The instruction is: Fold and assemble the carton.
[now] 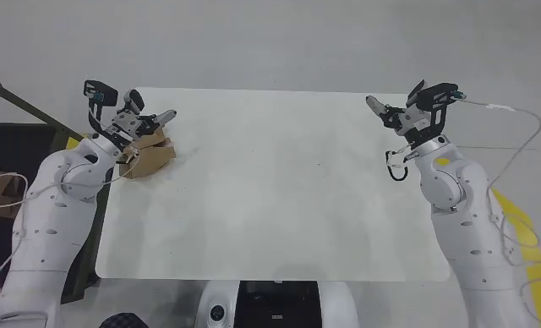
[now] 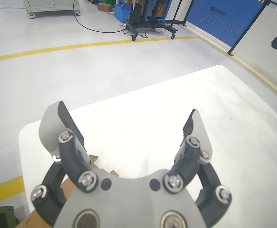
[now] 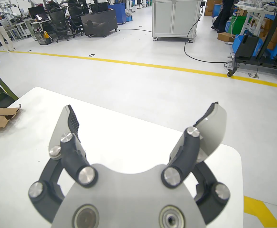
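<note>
Left gripper (image 2: 127, 119) is held wide open and empty just above the carton (image 1: 150, 156), which is seen lying half-folded at the desk's (image 1: 270, 201) left edge near the far corner, while the right gripper (image 3: 140, 110) is spread wide too over the far right corner, well apart. Being so near that edge, the carton could be nudged off if pushed from one side only. Its flaps are splayed, and any contents cannot be made out.

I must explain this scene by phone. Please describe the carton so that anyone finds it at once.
Start at the white table and go to its left edge, near the far corner. The carton lies there by the left gripper: partly folded brown cardboard, the only brown thing on the white top.
</note>
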Tool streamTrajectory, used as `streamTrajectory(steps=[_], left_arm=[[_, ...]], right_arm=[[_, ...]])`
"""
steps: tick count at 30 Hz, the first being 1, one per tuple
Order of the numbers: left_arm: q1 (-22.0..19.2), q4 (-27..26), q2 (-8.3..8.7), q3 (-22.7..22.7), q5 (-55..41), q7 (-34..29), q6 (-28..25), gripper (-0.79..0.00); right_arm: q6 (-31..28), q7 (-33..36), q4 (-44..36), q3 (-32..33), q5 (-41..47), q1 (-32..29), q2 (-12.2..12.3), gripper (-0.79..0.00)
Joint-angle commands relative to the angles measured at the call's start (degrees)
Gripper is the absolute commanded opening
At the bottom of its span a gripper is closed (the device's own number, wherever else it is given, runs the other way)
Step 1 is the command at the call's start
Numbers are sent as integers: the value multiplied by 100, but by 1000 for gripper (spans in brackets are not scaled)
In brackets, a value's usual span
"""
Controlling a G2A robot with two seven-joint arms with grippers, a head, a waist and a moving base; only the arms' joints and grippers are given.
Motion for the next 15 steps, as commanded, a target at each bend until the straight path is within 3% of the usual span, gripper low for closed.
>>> streamTrajectory(steps=[1,8,15], left_arm=[[-33,122,15,-51,-713,-480,-296,0],[-239,638,83,-171,-3264,-2154,-927,0],[-456,1317,171,-235,-5885,-4097,-843,0]], right_arm=[[0,0,0,0,0,0,0,0],[0,0,0,0,0,0,0,0],[0,0,0,0,0,0,0,0]])
